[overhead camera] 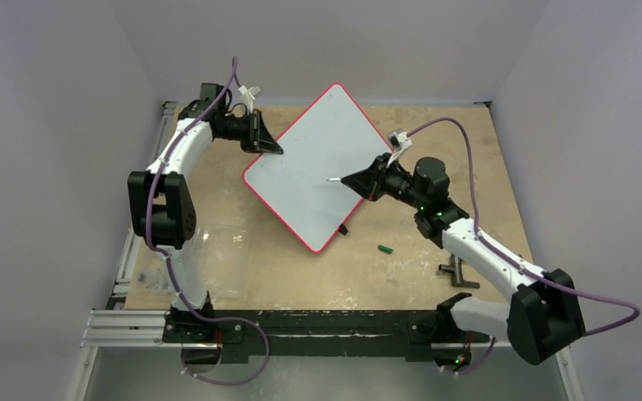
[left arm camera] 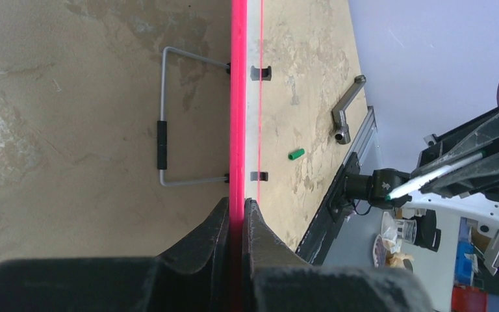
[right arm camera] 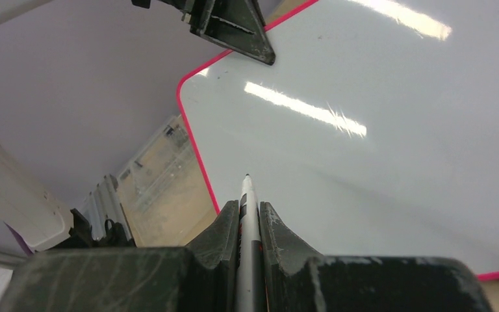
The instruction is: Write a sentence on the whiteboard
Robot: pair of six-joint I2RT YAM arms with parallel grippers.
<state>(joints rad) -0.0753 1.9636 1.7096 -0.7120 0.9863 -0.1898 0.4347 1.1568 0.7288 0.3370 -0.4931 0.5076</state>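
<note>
The whiteboard (overhead camera: 318,159) sits in the middle of the worktop (overhead camera: 217,251), turned so that one corner points far and one points near. Its white face is bare, with no letters of the sentence on it yet.

The left fingers (left arm camera: 217,227) are pressed on the red rim at the board's far left edge, one finger on each side, holding it steady.

The right fingers (right arm camera: 224,224) pinch a marker (right arm camera: 247,195) between them. The marker's long body points left, straight out from the fingers, and its tip is over the middle of the board. From the left wrist, the tip looks to be off the white face and not touching it.

So the board lies just ahead of the marker tip and below it. The right arm is the one that can write. It likely needs to bring the tip down onto the face first.

A small green cap (overhead camera: 384,249) lies on the worktop, right of the board's near corner.
</note>
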